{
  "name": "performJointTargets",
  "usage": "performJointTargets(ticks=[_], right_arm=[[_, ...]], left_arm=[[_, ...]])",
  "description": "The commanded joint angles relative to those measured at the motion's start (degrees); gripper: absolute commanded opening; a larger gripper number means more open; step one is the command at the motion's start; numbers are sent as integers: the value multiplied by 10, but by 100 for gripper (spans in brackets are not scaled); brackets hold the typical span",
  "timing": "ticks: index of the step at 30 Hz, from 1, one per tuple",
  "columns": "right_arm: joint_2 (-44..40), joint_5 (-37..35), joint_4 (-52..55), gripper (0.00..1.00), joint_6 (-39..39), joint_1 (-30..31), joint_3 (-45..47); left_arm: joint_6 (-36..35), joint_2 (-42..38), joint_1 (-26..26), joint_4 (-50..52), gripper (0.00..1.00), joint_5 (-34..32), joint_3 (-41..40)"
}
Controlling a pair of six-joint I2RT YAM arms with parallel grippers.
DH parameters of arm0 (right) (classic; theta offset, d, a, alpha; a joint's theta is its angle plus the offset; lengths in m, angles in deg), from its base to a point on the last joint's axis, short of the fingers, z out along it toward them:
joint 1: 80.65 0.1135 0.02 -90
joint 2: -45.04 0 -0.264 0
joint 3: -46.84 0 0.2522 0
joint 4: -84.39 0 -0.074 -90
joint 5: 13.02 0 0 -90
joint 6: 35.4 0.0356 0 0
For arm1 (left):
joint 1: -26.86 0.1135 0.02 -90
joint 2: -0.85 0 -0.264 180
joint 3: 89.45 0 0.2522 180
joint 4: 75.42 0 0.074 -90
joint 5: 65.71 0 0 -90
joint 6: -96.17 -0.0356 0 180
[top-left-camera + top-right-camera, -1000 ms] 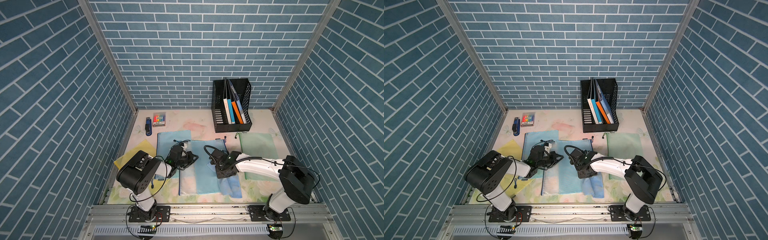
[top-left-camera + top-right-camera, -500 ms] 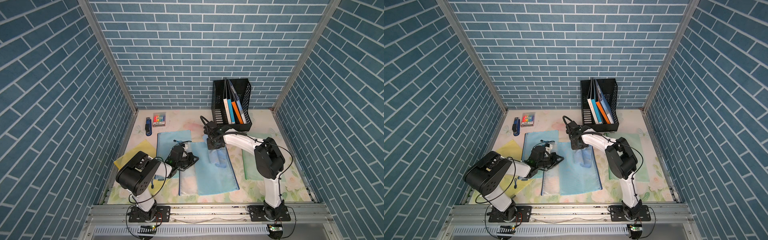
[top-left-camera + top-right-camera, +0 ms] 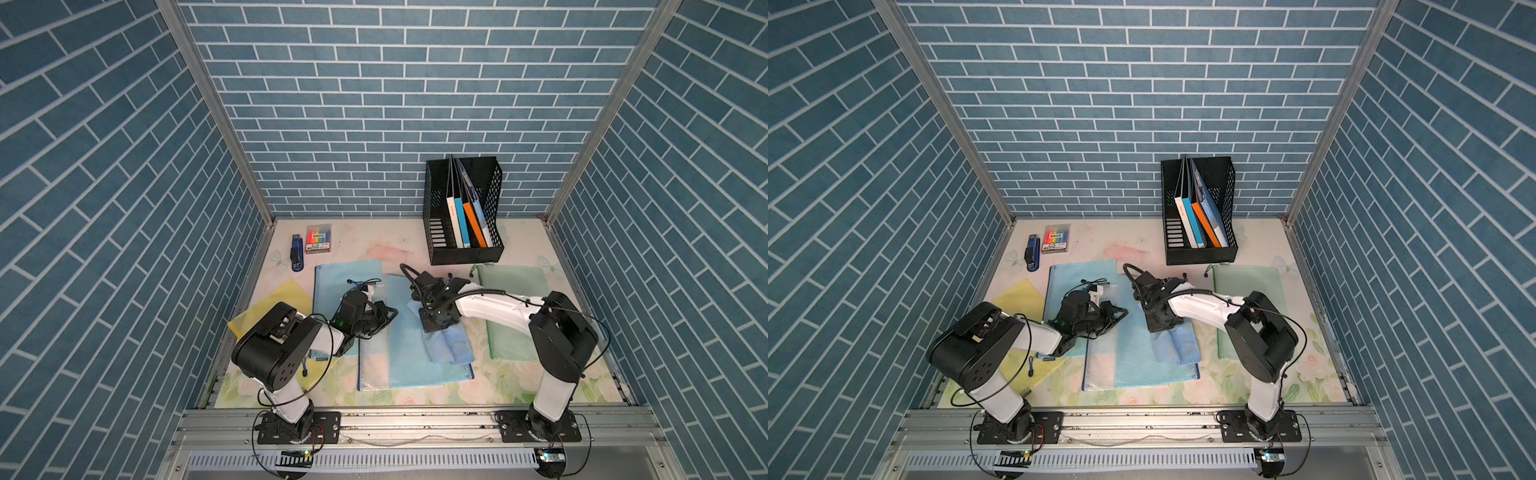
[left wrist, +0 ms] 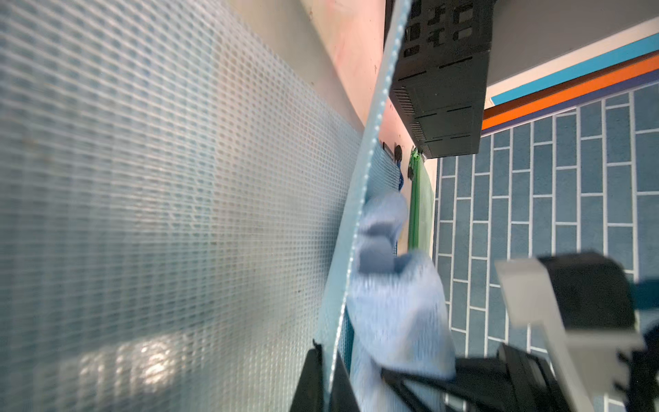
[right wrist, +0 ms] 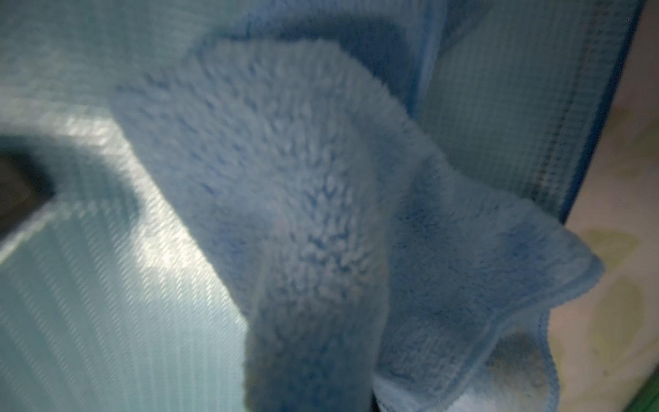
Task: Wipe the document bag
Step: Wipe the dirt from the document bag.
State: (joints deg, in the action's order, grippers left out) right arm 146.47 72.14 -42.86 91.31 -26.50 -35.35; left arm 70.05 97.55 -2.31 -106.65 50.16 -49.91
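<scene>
Blue mesh plastic fills the middle of the floral table (image 3: 365, 245). This is the light blue zip document bag (image 3: 399, 365) (image 3: 1133, 365), lying flat in both top views. It sits between a second pale blue mesh bag (image 3: 340, 278) on the left and a green mesh bag (image 3: 515, 316) on the right.

The right gripper (image 3: 434, 326) (image 3: 1160, 324) presses down on the far half of the document bag. Its jaws are clamped together on a fluffy blue microfibre cloth (image 3: 449, 345) (image 5: 303, 221), which trails toward the near edge.

The left gripper (image 3: 388, 318) (image 3: 1119, 315) reaches past the bag's left edge with its jaws closed. In the blurred left wrist view they seem to pinch a raised fold of the bag's mesh.

A black mesh file holder with upright folders (image 3: 463, 208) stands at the back wall.
</scene>
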Motion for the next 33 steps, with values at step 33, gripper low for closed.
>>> performJointTargets(ticks=[33], right_arm=[[238,19,41,0,-61,-107,-299]], left_arm=[[-8,-4,-5,-19,0,15,-15]])
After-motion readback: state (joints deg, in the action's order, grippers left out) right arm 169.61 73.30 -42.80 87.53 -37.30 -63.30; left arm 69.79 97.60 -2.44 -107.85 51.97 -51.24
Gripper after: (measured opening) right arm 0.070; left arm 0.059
